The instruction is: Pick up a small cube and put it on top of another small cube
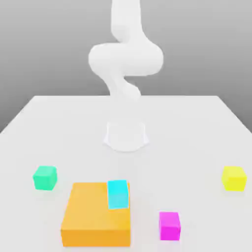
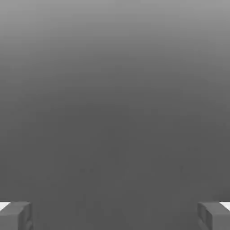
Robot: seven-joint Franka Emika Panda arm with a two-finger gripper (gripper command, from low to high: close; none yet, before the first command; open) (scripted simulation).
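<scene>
The small magenta cube (image 1: 169,226) rests on the white table near the front, right of centre in the exterior view. The small cyan cube (image 1: 118,193) sits on the back right corner of the flat orange block (image 1: 96,220). My white arm (image 1: 125,59) rises from its base at the table's middle, high above the cubes. In the hand view my gripper (image 2: 115,215) is open, its two grey fingertips (image 2: 16,214) far apart with nothing between them, facing plain grey background.
A green cube (image 1: 45,177) stands at the exterior view's left and a yellow cube (image 1: 234,177) at its right. The arm's round base (image 1: 126,136) sits mid-table. The white table (image 1: 197,128) stretches wide around the blocks.
</scene>
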